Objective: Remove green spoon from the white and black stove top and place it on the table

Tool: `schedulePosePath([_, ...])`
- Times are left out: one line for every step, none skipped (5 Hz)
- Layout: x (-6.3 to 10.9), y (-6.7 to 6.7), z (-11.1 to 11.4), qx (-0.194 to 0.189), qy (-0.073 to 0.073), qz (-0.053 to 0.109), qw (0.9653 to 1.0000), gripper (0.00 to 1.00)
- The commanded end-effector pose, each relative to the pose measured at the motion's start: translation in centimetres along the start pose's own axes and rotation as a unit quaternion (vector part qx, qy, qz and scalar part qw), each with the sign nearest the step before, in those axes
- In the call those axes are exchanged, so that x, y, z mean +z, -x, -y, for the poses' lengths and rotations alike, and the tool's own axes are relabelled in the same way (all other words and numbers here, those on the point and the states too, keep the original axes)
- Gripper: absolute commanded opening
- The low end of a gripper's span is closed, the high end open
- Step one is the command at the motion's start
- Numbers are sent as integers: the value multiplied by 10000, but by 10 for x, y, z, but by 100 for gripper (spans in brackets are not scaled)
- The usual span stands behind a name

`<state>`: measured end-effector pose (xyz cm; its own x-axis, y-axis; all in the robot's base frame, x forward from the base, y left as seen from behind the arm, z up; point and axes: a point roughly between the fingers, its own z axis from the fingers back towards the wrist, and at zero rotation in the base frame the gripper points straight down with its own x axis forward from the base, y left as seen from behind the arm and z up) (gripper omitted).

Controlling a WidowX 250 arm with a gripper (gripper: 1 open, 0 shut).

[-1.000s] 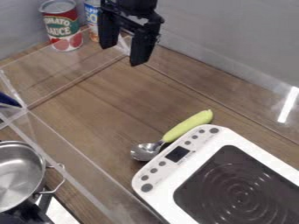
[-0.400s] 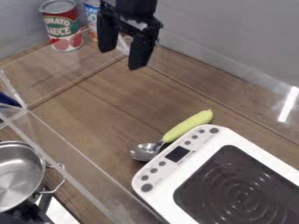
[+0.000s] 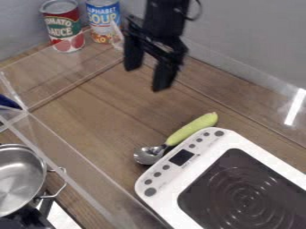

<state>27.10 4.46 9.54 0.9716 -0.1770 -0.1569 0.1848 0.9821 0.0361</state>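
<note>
The green spoon [image 3: 177,138] lies on the table [image 3: 107,107], its yellow-green handle pointing up-right and its shiny metal bowl down-left, right against the upper-left edge of the white and black stove top [image 3: 227,186]. My gripper [image 3: 147,72] hangs in the air above the table, up and to the left of the spoon. Its dark fingers [image 3: 162,75] point down and stand apart, with nothing between them.
Two cans [image 3: 63,25] stand at the back left corner by the wall. A steel pot [image 3: 18,182] sits at the front left edge. A clear plastic strip crosses the table on the left.
The gripper has moved right and down, toward the spoon. The spoon and stove top have not moved.
</note>
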Motion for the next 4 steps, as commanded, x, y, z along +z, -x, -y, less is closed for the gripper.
schedulePosePath([3,-9,30,-470,-84,255,9985,100])
schedulePosePath([2,-20,45,-977,-134,351,9945,100])
schedulePosePath([5,-23,50,-1152,-67,587,9916,100])
schedulePosePath([1,-29,46,-1200,15,763,9898,100])
